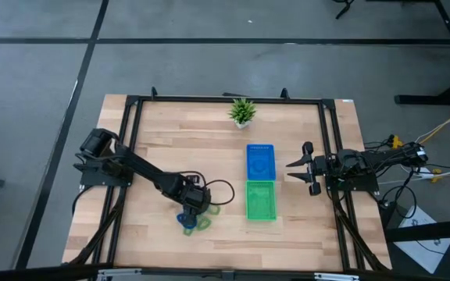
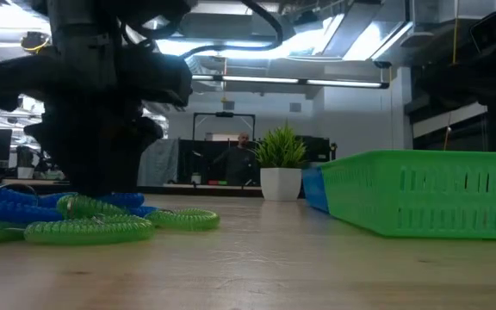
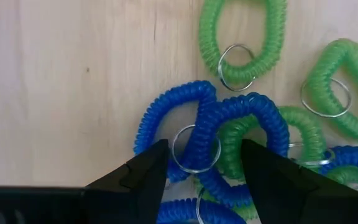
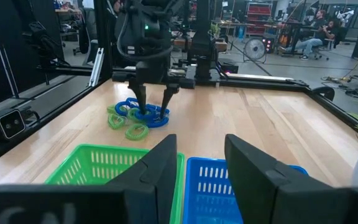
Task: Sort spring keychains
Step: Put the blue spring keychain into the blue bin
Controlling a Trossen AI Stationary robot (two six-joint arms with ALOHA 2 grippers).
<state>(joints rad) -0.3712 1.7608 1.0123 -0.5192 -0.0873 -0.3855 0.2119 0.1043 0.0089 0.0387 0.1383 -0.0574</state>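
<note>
A heap of blue and light green spring keychains [image 1: 194,224] lies on the wooden table near its front edge, left of centre. They also show in the low view [image 2: 89,229] and the right wrist view [image 4: 137,119]. My left gripper [image 3: 201,169] points down over the heap, open. Its fingers stand on either side of a blue keychain [image 3: 229,121] with a metal ring. Whether they touch the coils, I cannot tell. My right gripper [image 4: 201,163] waits open and level at the table's right side [image 1: 299,167], holding nothing.
A blue square tray [image 1: 249,162] and a green square tray [image 1: 248,201] stand side by side at the table's middle, right of the heap. A small potted plant [image 1: 242,112] stands at the far edge. People sit in the room beyond.
</note>
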